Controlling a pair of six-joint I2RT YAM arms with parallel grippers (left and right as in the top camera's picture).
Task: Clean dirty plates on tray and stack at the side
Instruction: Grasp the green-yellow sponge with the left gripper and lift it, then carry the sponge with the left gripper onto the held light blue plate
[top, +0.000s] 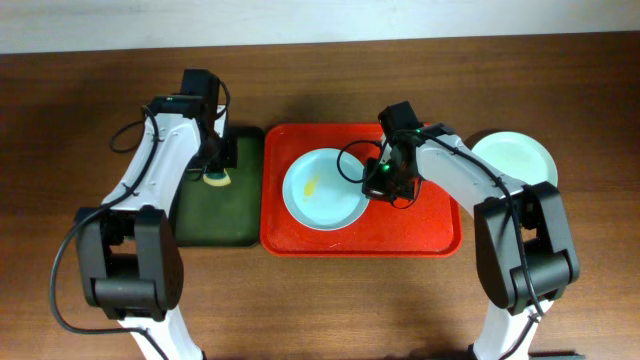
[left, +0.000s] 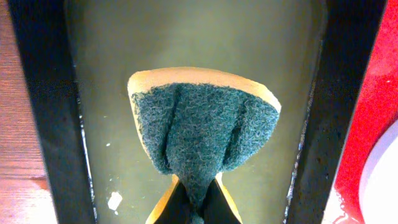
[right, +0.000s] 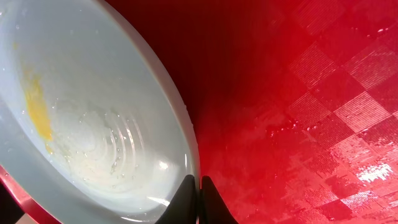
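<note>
A pale blue plate (top: 323, 188) with a yellow smear (top: 312, 186) lies on the left half of the red tray (top: 430, 225). My right gripper (top: 385, 180) is at the plate's right rim. In the right wrist view its fingers (right: 199, 186) are shut on the rim of the plate (right: 93, 124), which is wet and smeared yellow, over the tray (right: 298, 93). A mint plate (top: 513, 160) sits on the table to the right of the tray. My left gripper (top: 215, 168) is shut (left: 196, 199) on a green and yellow sponge (left: 205, 130).
The sponge (top: 216, 180) and the left gripper are over a dark green tray (top: 215, 215), just left of the red tray; its floor (left: 186, 37) is wet and speckled. The red tray's edge (left: 373, 112) shows at the right of the left wrist view.
</note>
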